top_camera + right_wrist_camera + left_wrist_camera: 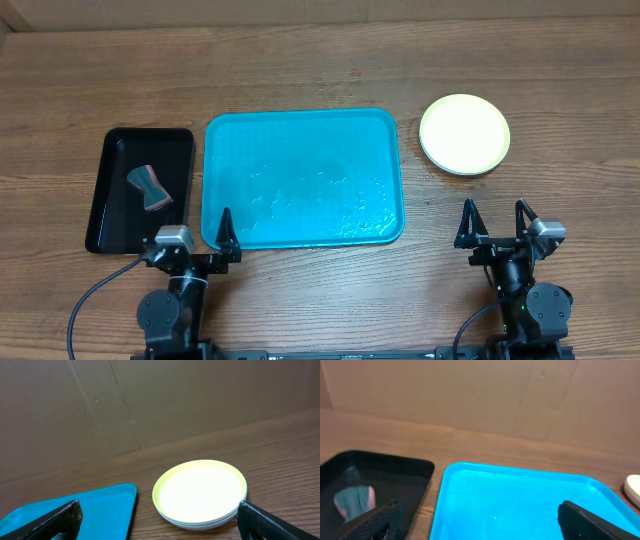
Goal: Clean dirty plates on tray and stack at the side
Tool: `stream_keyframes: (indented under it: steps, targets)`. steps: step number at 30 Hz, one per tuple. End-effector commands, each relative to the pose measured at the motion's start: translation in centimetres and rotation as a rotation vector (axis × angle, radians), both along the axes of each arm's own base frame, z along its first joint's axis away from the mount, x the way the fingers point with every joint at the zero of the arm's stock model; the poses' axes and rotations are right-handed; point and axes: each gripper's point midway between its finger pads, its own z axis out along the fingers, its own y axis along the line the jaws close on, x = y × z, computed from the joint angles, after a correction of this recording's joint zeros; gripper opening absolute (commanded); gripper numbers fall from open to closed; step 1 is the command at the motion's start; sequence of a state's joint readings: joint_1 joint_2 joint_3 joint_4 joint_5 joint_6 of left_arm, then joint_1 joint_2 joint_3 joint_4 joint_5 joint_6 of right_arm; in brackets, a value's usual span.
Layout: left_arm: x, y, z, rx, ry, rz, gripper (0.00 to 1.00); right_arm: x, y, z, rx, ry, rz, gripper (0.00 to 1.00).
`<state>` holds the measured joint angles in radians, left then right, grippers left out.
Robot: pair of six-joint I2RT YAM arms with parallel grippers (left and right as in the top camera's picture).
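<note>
One stack of small round plastic plates (pixel 465 134), yellow-green on top, sits on the wooden table (pixel 320 70) just right of the large turquoise rectangular plastic tray (pixel 300 170). It is apart from the tray rim, not touching. A paler rim shows under the top plate in the right wrist view, but I can't count the plates below it.

- Tray: no plates on it. Long axis runs left-right.
- Right gripper (pixel 494 222): fingers apart, holding nothing. The stack lies almost straight ahead of it, bare wood between. Round plates, so no preferred approach axis.
- Left gripper (pixel 479 510): fingers apart, holding nothing, at the tray's near-left corner. The whole tray lies between it and the stack, so the right arm is nearer.
- Room: open wood beyond and right of the stack.
- Small black rectangular tray (pixel 105 200) left of the turquoise one holds a grey-pink sponge (pixel 148 188).

My read: task looks finished.
</note>
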<state>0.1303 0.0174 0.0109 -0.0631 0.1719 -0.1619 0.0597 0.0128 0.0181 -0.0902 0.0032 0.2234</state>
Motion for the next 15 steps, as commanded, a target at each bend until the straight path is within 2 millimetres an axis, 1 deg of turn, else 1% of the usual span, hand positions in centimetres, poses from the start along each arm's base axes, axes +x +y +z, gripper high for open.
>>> stream_keyframes:
  steps: [1,7,15]
  targets:
    - [0.0,0.3,-0.2,0.084,-0.003,0.017,1.00,0.0,0.2,-0.1,-0.007,-0.007,0.008,1.00]
    - [-0.1,2.0,-0.4,0.141,0.012,0.112,1.00,0.0,0.2,-0.1,-0.007,-0.007,0.008,1.00]
    - [-0.1,2.0,-0.4,0.140,0.013,0.111,1.00,0.0,0.2,-0.1,-0.007,-0.007,0.008,1.00]
